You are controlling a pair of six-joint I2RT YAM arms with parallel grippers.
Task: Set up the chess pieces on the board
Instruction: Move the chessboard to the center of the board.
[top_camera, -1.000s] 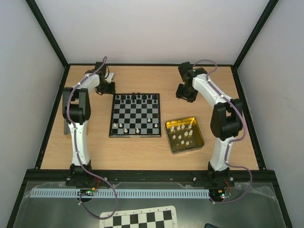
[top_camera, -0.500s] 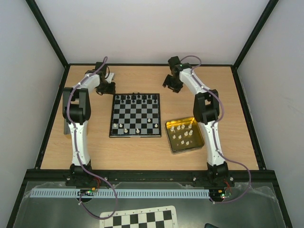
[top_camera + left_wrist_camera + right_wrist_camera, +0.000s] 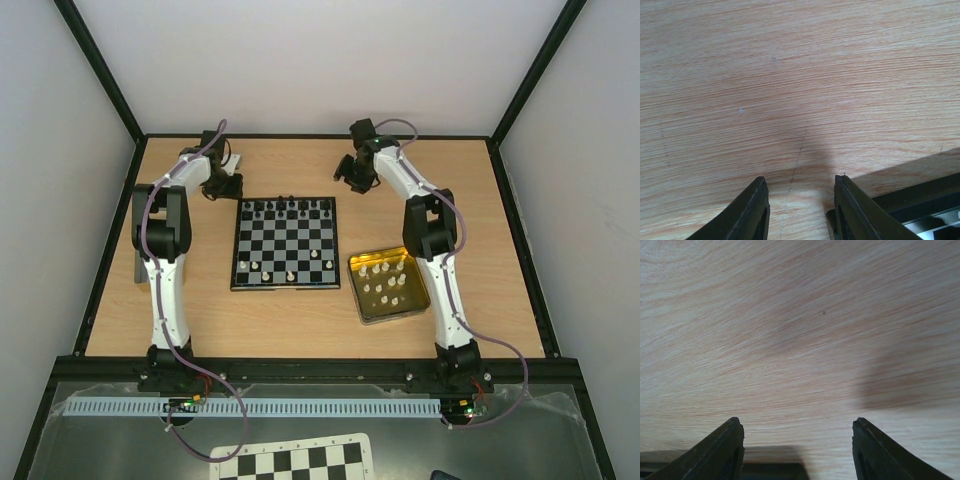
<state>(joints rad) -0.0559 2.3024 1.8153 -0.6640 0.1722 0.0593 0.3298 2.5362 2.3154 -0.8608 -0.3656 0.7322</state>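
Observation:
The small chessboard (image 3: 285, 244) lies in the middle of the table. Several black pieces (image 3: 290, 208) stand along its far rows and six cream-white pieces (image 3: 290, 272) along its near rows. Several more cream-white pieces (image 3: 385, 283) lie in the gold tin (image 3: 419, 296) to the board's right. My left gripper (image 3: 228, 187) hangs low beyond the board's far-left corner, open and empty (image 3: 801, 182) over bare wood. My right gripper (image 3: 352, 174) hangs beyond the board's far-right corner, open wide and empty (image 3: 796, 426) over bare wood.
A printed checkered sheet (image 3: 292, 462) lies below the front rail. A black frame edge (image 3: 920, 210) shows low right in the left wrist view. A small grey block (image 3: 138, 268) stands by the table's left edge.
My right arm has swung left and toward the back of the table, from beyond the tin to just past the board's far-right corner. The left arm has not moved.

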